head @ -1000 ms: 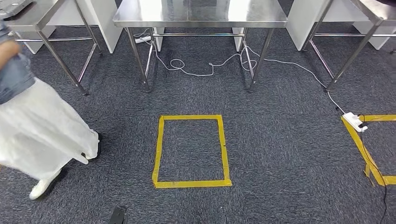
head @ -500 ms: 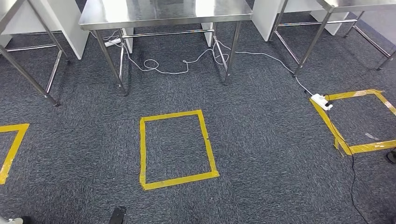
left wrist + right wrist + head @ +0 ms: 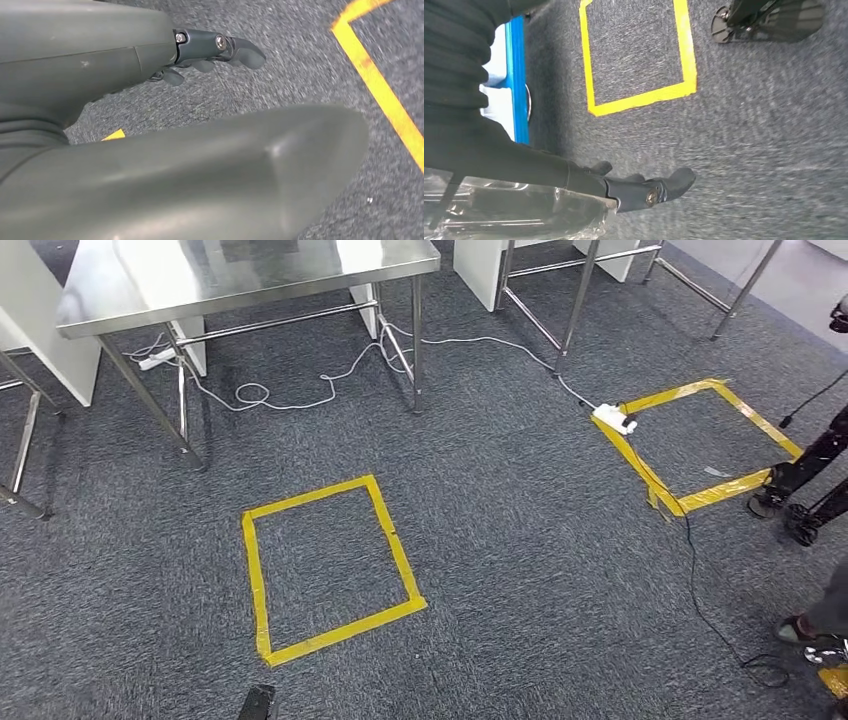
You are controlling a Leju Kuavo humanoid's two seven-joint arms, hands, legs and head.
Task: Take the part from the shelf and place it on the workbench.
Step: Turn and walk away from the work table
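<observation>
Empty, with crinkled clear plastic beside it, the right hand (image 3: pixel 629 187) hangs over the floor, dark fingers extended. The left hand (image 3: pixel 212 47) holds nothing, its fingers loosely extended. Below lies grey mottled carpet (image 3: pixel 520 540) with a yellow tape rectangle (image 3: pixel 397 550). A bare, shiny steel surface (image 3: pixel 150 285) stands at far left, and a white power strip (image 3: pixel 613 420) lies to the right.

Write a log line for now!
view: carpet floor, yellow tape square, steel table | left robot hand: empty | right robot hand: empty
</observation>
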